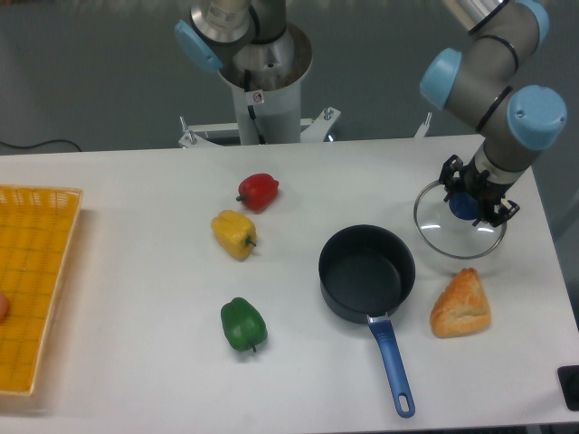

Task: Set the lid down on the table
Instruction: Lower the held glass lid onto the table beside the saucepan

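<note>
To the right of the saucepan point(366, 273), the tool point(470, 201) is closed on the blue knob of the lid point(458, 220), its two fingers straddling the knob from above. The lid sits over the worktop point(136, 362), just right of the saucepan and just beyond the bread point(461, 304), which lies to the saucepan's lower right; whether its rim already touches the surface I cannot tell.

The lid is glass with a thin metal rim, so it is likely stiff, moderately heavy and breakable, and it should be set down gently and level. The knob is the only sensible hold, since the glass is smooth and offers no grip.

Left of the saucepan lie a red pepper point(259, 191), a yellow pepper point(234, 233) and a green pepper point(242, 324); far left of it stands a yellow basket point(32, 280).
</note>
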{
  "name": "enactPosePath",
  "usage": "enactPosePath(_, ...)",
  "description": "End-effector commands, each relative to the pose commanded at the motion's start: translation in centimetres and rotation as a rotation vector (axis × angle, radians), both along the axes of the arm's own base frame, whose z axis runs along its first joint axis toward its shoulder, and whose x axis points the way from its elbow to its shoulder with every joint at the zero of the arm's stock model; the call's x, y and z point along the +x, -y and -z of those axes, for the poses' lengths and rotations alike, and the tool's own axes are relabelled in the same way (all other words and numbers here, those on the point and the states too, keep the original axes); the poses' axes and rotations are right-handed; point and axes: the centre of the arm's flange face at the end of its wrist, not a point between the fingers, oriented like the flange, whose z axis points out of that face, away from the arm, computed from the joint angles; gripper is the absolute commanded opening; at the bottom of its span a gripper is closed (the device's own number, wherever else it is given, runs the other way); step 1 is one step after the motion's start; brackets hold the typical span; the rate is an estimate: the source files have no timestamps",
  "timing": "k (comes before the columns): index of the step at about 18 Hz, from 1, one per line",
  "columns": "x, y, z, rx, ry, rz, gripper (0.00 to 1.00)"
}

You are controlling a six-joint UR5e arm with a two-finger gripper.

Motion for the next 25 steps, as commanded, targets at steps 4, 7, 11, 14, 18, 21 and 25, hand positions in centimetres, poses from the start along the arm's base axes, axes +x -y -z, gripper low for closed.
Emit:
enactPosePath(4, 0.3, 0.0, 0.5, 0.0, 0.005, 0.0, 0.5)
enactPosePath(7, 0.3, 0.0, 0.5, 0.005, 0.007, -0.001, 0.5)
enactPosePath(11, 0.6, 0.1, 1.2, 0.004, 0.01, -0.001, 0.5)
enactPosePath(14, 0.7, 0.1, 1.6, 0.006, 0.001, -0.001, 0.5)
enactPosePath(18, 0.8, 0.1, 2.2, 0.004, 0.012, -0.001, 0.5)
enactPosePath(21, 0.9, 0.1, 2.7, 0.008, -0.008, 0.001, 0.5)
enactPosePath(25, 0.9, 0.1, 3.2, 0.008, -0.006, 0.001, 0.5)
